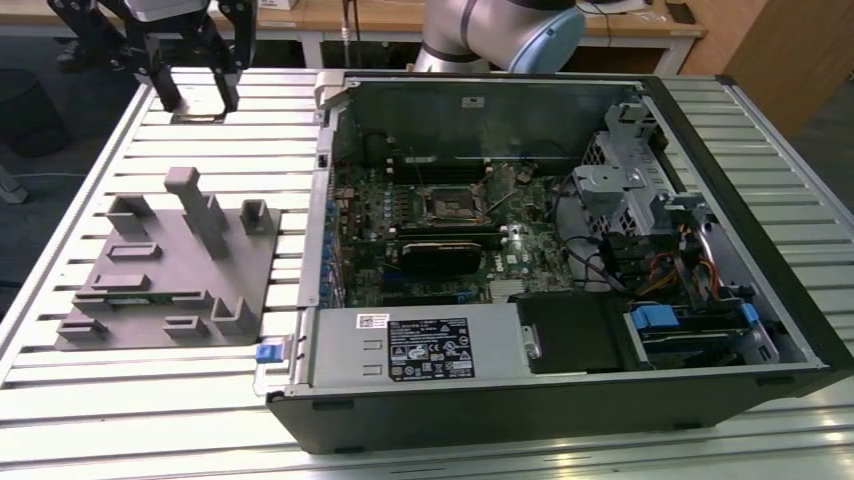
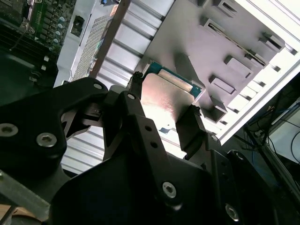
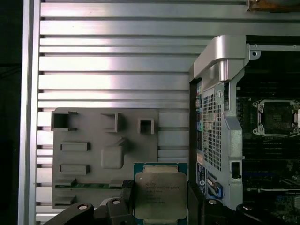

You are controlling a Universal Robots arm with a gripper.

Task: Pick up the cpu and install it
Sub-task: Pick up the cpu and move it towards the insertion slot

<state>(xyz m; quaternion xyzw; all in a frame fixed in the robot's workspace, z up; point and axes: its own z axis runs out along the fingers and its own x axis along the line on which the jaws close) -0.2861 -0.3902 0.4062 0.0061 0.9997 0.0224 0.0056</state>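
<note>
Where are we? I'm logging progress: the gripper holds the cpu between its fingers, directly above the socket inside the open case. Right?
Not quite. The gripper holds the cpu between its fingers, but outside the open case, over the slatted table by the grey holder, not above the socket. The first wrist view shows this.

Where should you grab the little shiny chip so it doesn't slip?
Pinch two opposite side edges, coming from above its flat top. The cpu is thin and flat, so only edges offer a hold; the gripper has its jaws there.
</note>
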